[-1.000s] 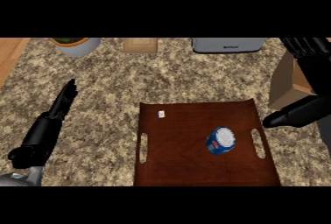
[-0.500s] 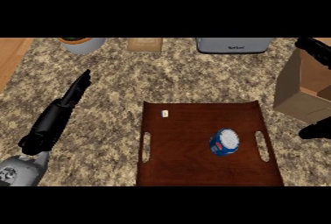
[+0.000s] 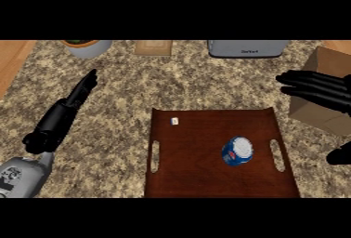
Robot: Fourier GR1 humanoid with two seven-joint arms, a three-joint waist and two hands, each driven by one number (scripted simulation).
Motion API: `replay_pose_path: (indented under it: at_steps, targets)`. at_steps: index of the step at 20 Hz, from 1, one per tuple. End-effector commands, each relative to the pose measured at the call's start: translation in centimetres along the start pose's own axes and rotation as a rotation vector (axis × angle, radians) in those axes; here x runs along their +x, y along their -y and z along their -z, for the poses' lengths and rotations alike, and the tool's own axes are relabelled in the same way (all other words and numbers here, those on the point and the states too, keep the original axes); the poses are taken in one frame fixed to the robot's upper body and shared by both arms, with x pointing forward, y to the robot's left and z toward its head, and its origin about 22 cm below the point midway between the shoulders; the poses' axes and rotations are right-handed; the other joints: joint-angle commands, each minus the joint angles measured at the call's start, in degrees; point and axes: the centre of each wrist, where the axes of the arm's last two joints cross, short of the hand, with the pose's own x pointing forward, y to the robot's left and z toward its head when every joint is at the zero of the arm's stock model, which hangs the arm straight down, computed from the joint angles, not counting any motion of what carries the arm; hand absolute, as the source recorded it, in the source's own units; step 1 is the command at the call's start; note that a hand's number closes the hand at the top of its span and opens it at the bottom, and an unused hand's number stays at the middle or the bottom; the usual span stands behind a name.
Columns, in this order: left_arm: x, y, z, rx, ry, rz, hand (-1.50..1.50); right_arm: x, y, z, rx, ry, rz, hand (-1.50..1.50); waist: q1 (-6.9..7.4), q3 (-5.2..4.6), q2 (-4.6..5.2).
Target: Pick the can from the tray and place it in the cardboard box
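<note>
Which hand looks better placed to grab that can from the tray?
Probably the right hand: it is open by the cardboard box, on the side of the tray where the can lies. The left hand is farther off across the counter.

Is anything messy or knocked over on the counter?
Nothing looks spilled or broken. The blue can sits on the brown tray, and a tiny white scrap lies near the tray's far left corner.
</note>
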Motion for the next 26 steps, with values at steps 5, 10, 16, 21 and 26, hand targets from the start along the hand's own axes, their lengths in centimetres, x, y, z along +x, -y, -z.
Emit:
replay_pose_path:
  at_steps: [5,10,16,21,26]
  targets:
    - [0.4,0.8,0.4,0.001,0.007,-0.007,0.0,6.0,-2.4,2.6,0.226,-0.082,-0.232,-1.5,0.08,0.03,-0.08]
    - [-0.4,1.1,-0.1,-0.003,0.0,0.004,0.0,10.8,-4.2,2.9,0.298,-0.151,-0.265,-1.5,-0.31,0.02,-0.18]
    - [0.9,0.5,-0.9,-0.002,0.021,-0.004,0.0,10.1,-5.5,5.2,0.332,-0.246,-0.233,-1.5,0.81,0.06,0.02]
    - [-1.0,0.1,-0.3,-0.003,0.001,0.003,0.0,11.5,-9.4,4.2,0.355,-0.245,-0.234,-1.5,0.34,0.09,0.07]
    - [0.1,1.0,0.7,-0.016,0.011,0.012,0.0,11.1,-8.2,5.1,0.289,-0.295,-0.281,-1.5,0.41,0.08,0.05]
